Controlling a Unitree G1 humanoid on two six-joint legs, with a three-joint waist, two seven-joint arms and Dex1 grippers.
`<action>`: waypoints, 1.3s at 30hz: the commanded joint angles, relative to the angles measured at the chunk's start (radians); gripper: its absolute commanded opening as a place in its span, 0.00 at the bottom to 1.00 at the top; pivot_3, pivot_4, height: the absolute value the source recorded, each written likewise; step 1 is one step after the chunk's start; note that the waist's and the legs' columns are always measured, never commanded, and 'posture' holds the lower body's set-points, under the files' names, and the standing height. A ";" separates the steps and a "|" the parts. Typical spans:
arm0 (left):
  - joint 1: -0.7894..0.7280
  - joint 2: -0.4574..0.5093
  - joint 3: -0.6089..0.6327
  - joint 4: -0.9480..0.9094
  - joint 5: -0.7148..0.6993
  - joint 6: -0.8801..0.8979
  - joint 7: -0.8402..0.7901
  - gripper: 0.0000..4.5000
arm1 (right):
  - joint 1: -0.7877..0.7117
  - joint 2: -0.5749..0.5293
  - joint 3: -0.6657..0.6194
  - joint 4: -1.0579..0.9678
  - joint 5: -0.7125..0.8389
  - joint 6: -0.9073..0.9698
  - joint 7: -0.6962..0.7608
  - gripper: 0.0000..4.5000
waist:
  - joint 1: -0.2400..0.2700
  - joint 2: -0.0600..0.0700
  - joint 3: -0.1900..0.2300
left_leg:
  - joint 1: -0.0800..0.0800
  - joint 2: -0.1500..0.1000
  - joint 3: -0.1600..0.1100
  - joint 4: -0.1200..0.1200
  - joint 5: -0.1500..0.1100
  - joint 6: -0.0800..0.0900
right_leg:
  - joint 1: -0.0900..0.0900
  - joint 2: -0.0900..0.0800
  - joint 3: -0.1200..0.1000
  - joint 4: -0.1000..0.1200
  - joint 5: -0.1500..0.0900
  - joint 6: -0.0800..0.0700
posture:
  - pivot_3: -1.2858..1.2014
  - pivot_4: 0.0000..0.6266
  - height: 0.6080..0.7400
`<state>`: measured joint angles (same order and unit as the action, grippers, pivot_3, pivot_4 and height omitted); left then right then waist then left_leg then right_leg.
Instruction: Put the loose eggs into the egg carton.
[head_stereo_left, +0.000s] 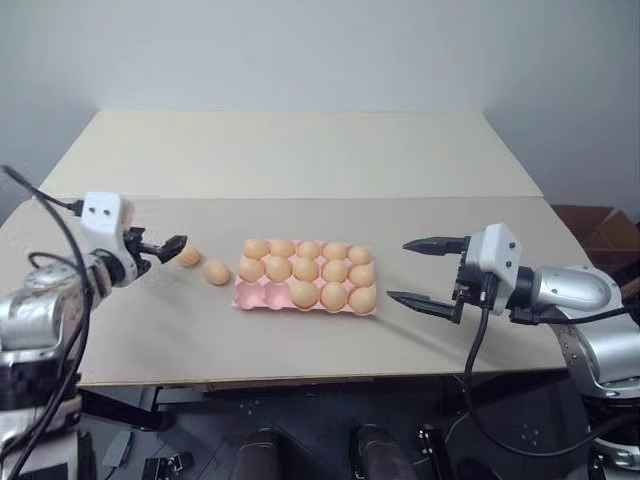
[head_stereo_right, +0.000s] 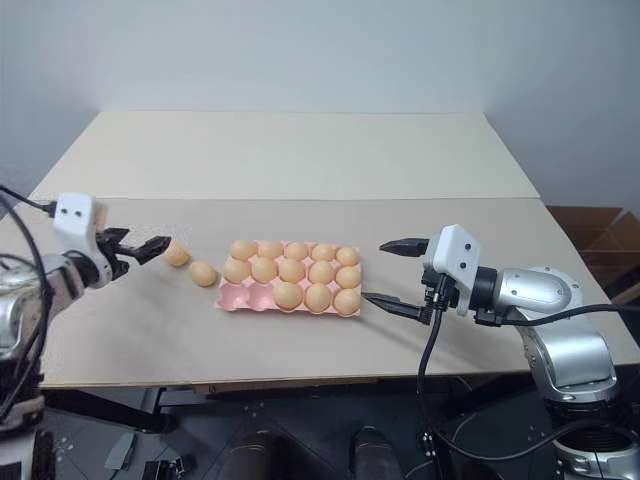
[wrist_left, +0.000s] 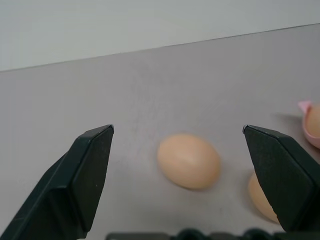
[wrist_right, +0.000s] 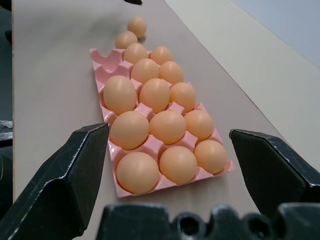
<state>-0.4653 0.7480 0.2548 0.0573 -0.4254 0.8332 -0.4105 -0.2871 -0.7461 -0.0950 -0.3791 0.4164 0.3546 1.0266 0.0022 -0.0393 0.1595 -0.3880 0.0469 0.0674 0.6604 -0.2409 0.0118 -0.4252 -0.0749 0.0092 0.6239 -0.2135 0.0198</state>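
Table (head_stereo_left: 300, 150): pale beige top of two boards, with a seam running across it from side to side; everything sits on the near board.
Carton (head_stereo_left: 252, 296): pink tray, roughly midway along the near board, its long side parallel to the table's near edge, well clear of every edge.
Eggs in carton (head_stereo_left: 306, 269): thirteen tan eggs; the far row and the middle row are full, and the near row holds three at its right end.
Empty cups (wrist_right: 106, 64): two, at the left end of the near row, in the carton's near-left corner.
Loose eggs (head_stereo_left: 216, 272): two, lying on the table just left of the carton; the nearer one is close beside the carton's left end without touching it, and the other (head_stereo_left: 188, 255) lies a little farther left and slightly farther back. The two are close together, but they do not touch.
Left gripper (head_stereo_left: 170, 246): claw wide and empty, held low over the table to the left of the loose eggs and pointing at them; in the wrist view the farther-left egg (wrist_left: 189, 161) sits between the two fingers (wrist_left: 90, 170) with clear space on each side.
Right gripper (head_stereo_left: 425, 272): claw wide and empty, just off the carton's right end and pointing at it along its length; it touches nothing.
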 joint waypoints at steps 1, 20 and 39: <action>-0.084 -0.026 -0.035 0.108 0.042 0.005 0.015 1.00 | -0.001 -0.001 -0.027 -0.037 0.023 -0.024 -0.014 0.99 | 0.000 0.000 0.000 | 0.000 0.000 0.000 0.000 0.000 0.000 | 0.000 0.000 0.000 0.000 0.000 0.000 | 0.52 0.24 1.00; -0.247 -0.072 -0.111 0.338 0.177 -0.030 0.006 0.49 | -0.026 0.040 -0.019 -0.050 0.019 -0.006 -0.113 1.00 | -0.004 -0.001 0.000 | -0.001 -0.001 0.000 0.001 0.000 0.000 | 0.000 -0.001 0.000 0.000 0.001 0.002 | 0.52 0.24 1.00; 0.051 0.070 -0.098 -0.149 -0.124 -0.417 -0.794 0.49 | 0.016 0.021 -0.027 -0.071 0.049 -0.014 -0.084 1.00 | -0.003 -0.001 0.000 | -0.001 0.000 0.000 0.001 0.000 0.000 | 0.000 -0.001 0.000 0.001 0.001 0.002 | 0.52 0.24 1.00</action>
<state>-0.4051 0.8019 0.1722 -0.0508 -0.5181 0.4412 -1.1316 -0.2720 -0.7083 -0.0881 -0.4098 0.4366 0.3559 0.9223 -0.0004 -0.0400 0.1597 -0.3881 0.0467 0.0676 0.6617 -0.2405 0.0116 -0.4249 -0.0757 0.0092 0.6247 -0.2125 0.0214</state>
